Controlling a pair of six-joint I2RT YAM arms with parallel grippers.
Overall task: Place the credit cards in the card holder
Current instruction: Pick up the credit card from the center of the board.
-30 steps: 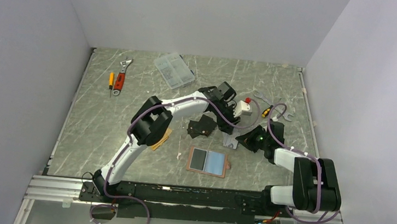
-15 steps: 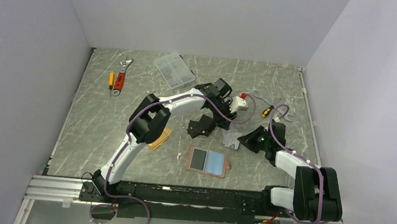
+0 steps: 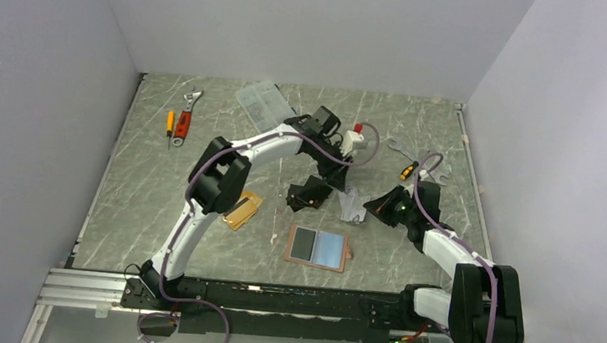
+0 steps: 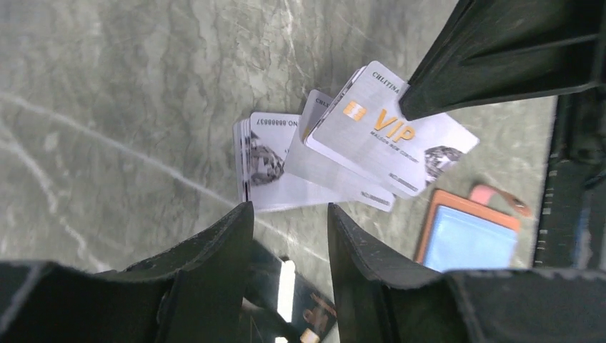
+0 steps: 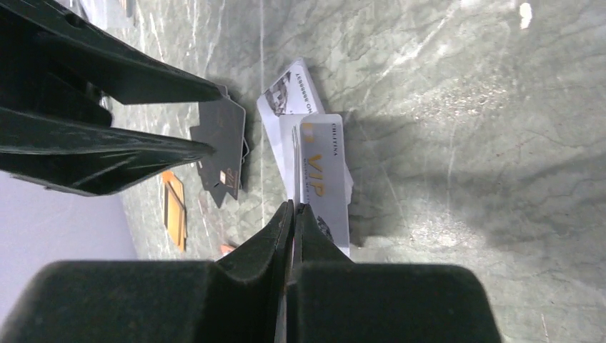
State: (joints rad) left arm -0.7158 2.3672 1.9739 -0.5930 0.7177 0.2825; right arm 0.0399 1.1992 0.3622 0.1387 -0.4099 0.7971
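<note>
1. Card holder (image 3: 329, 249) is laid open by the table's near edge, about midway along; no card can be made out in it.
2. Orange cards (image 3: 243, 209) are seen flat further toward the left edge, touched by neither gripper.
3. Silver cards (image 3: 353, 206) are fanned just beyond the holder; one is pinched edge-on by the clenched right gripper (image 5: 293, 207).
4. Left gripper (image 4: 289, 209) is held released above the fan, grasping nothing.
5. Every insertion is judged outstanding.

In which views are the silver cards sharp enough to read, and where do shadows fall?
Left wrist: silver cards sharp, "VIP" readable, fingers blurred. Right wrist: "VIP" readable; broad shadow on the table beside them. Top: even light, cards too small to read.
</note>
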